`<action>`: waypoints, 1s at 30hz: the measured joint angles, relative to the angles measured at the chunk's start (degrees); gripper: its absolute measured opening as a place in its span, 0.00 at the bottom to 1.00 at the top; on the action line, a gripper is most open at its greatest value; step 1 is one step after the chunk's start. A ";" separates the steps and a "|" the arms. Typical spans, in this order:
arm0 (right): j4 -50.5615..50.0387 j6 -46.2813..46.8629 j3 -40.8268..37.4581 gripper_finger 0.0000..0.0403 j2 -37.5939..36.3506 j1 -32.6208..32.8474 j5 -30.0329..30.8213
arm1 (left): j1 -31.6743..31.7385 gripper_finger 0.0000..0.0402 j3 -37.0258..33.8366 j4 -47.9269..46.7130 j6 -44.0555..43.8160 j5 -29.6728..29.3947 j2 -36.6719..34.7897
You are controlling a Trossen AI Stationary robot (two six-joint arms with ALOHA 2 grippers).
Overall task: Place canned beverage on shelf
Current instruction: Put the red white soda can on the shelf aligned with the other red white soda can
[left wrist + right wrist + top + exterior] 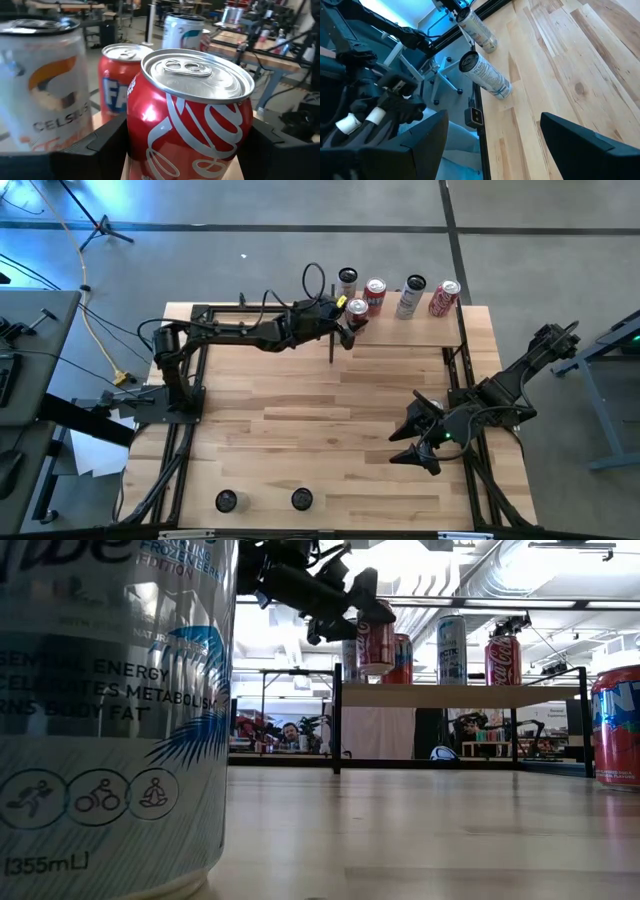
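The left claw (352, 328) grips a red cola can (357, 313) at the upper centre of the high view, over the shelf (440, 332). Judged rigid yet dentable, slick and probably heavy; hold mid-wall. The right claw (412, 433) waits open, lower right.

Both arms are dark, jointed, matt black. The left arm (240, 332), reaching toward the shelf (420, 330), carries a looped black cable above its wrist. The right arm (500, 390), well apart from the shelf, shows a small green light near its gripper (415, 442), whose fingers are broad, flat and black.
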 joint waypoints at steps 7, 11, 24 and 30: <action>0.02 -0.01 0.00 0.75 0.00 -0.01 0.01 | -0.63 0.64 -0.02 0.46 -2.31 -3.14 1.81; 0.00 -0.02 0.00 0.75 0.02 -0.02 0.00 | -1.00 0.64 -0.04 0.36 -2.27 -4.34 2.22; 0.02 -0.01 0.00 0.75 0.01 -0.02 0.00 | -1.28 0.70 -0.07 -0.08 -4.80 -4.22 2.57; 0.00 0.00 0.00 0.75 0.02 -0.02 0.02 | -1.28 0.74 -0.07 -0.11 -4.79 -4.13 2.57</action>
